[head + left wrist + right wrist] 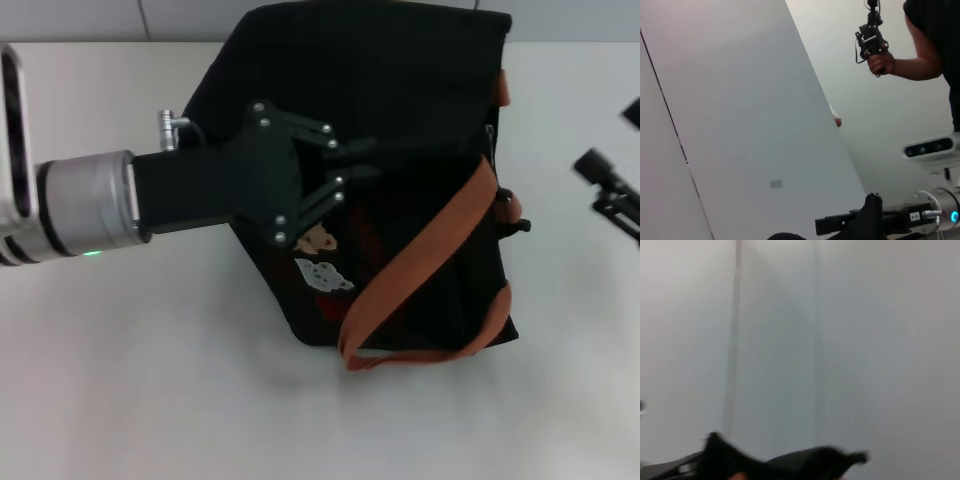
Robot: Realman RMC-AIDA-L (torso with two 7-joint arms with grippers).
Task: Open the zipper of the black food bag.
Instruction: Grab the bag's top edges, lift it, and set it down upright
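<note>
The black food bag (400, 90) lies on the white table (150, 380) in the head view, its orange-brown straps (432, 245) looping over the near side and small bear pictures (322, 258) on its front. A thin pale stretch of the zipper (491, 140) shows near the bag's right edge; I cannot make out a pull tab. My left gripper (440, 155) reaches in from the left, low over the bag's middle and pointing toward that zipper edge. It is black against black fabric. My right gripper (612, 192) hangs at the right edge of the view, apart from the bag.
In the left wrist view a person (927, 45) stands by a pale wall holding a black handheld device (870, 40), and my right arm (890, 220) shows low in that picture. Bare table lies in front of and left of the bag.
</note>
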